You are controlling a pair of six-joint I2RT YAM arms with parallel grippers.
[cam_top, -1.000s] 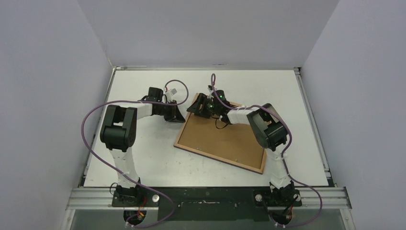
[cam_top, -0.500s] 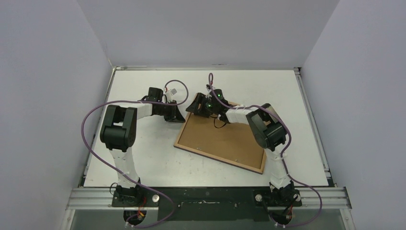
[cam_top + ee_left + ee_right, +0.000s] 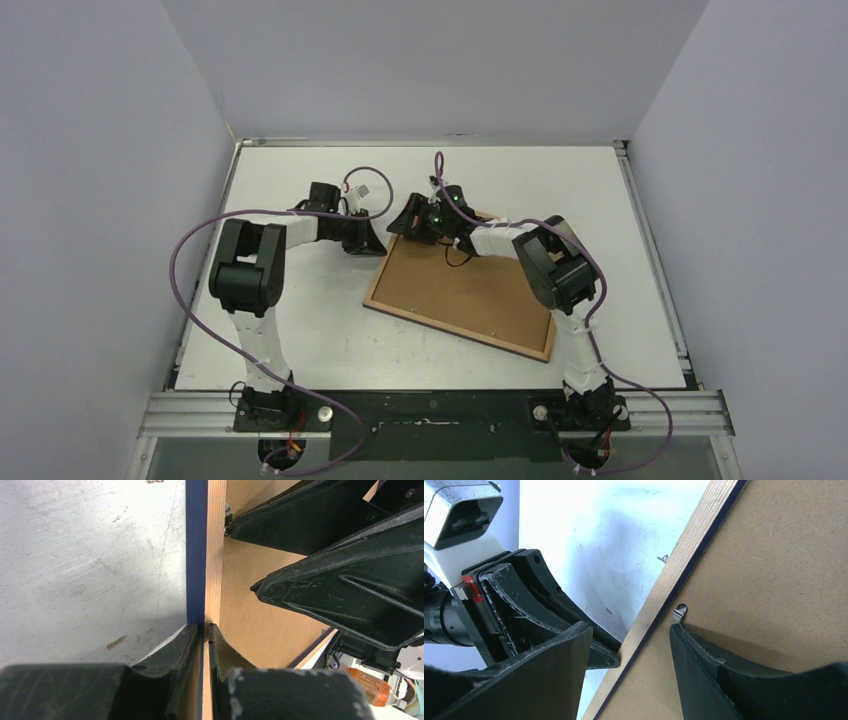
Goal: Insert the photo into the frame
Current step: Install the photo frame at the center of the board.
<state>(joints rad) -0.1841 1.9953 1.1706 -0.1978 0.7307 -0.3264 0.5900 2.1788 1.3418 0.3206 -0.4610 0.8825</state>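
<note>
The frame [image 3: 460,295] lies face down on the table, its wood-brown back rim [image 3: 684,555] and brown backing board [image 3: 774,570] facing up. My left gripper [image 3: 372,240] is shut on the frame's left rim, one finger on each side of the navy and wood edge [image 3: 214,555]. In the left wrist view the left gripper [image 3: 205,626] pinches that edge tightly. My right gripper [image 3: 629,630] hangs open over the same far-left corner, straddling the rim. Its right fingertip sits just below a small metal tab [image 3: 680,611]. The photo is hidden.
The white table [image 3: 300,320] is walled on three sides by grey panels. Purple cables loop from both arms. The left gripper's body [image 3: 549,600] sits close beside the right gripper's left finger. A raised metal rail runs along the table's edges.
The right gripper has shifted slightly left over the frame's far-left corner. The left gripper and the frame have stayed put.
</note>
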